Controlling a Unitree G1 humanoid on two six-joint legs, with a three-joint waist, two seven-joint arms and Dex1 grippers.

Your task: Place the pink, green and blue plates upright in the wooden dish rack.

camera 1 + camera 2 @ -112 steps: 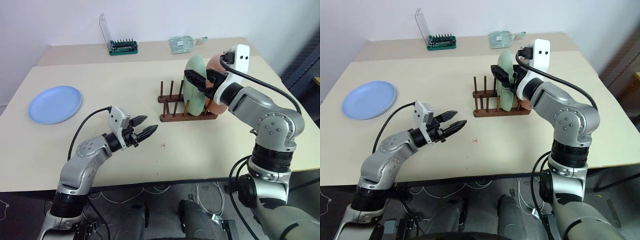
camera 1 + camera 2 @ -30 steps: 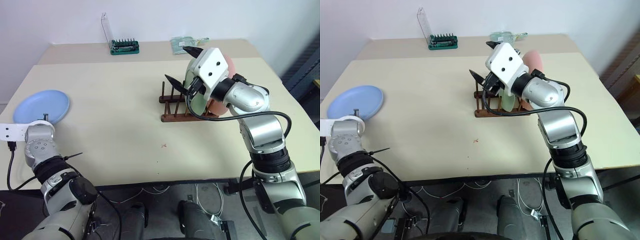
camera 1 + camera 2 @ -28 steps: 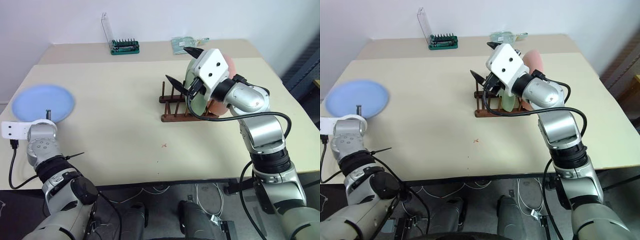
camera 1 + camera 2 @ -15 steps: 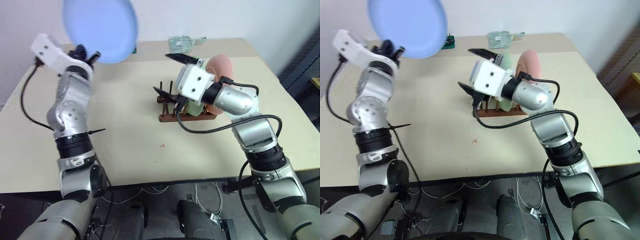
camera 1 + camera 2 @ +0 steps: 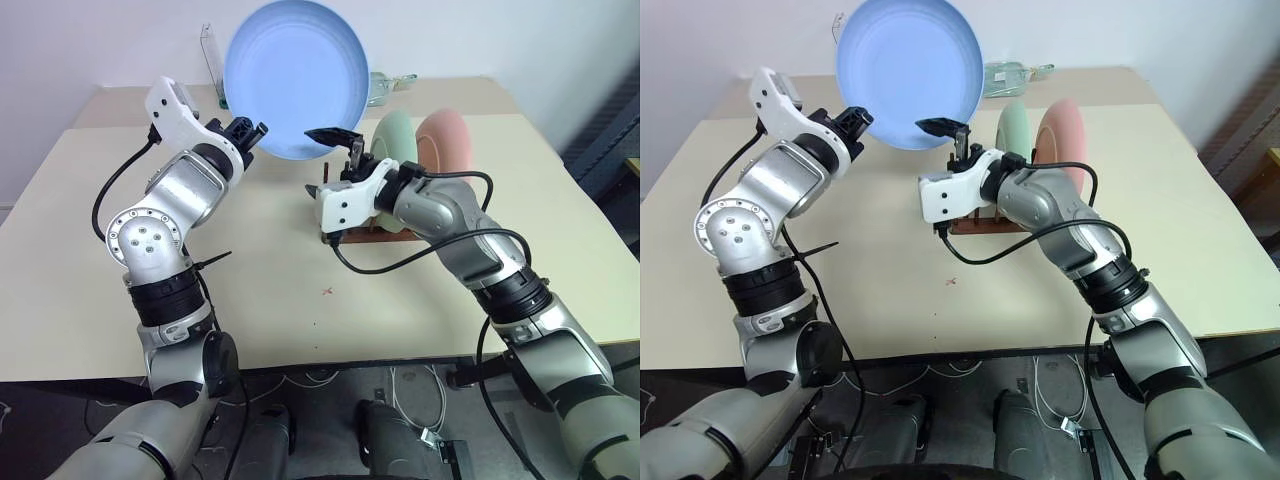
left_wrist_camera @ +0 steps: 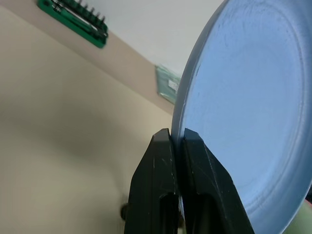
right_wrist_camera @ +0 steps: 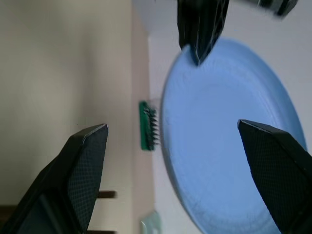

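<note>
The round light blue plastic plate (image 5: pixel 296 78) hangs upright above the table, its rim pinched in the left tool (image 5: pixel 247 132). The right tool (image 5: pixel 328 160), spread wide and holding nothing, waits at its lower right edge, seemingly for a handover. Next, the plate needs lowering between the dark wooden rack (image 5: pixel 336 235) pegs, left of the mint green plate (image 5: pixel 398 135) and salmon pink plate (image 5: pixel 446 140). Beige table (image 5: pixel 270 280), white wall.
</note>
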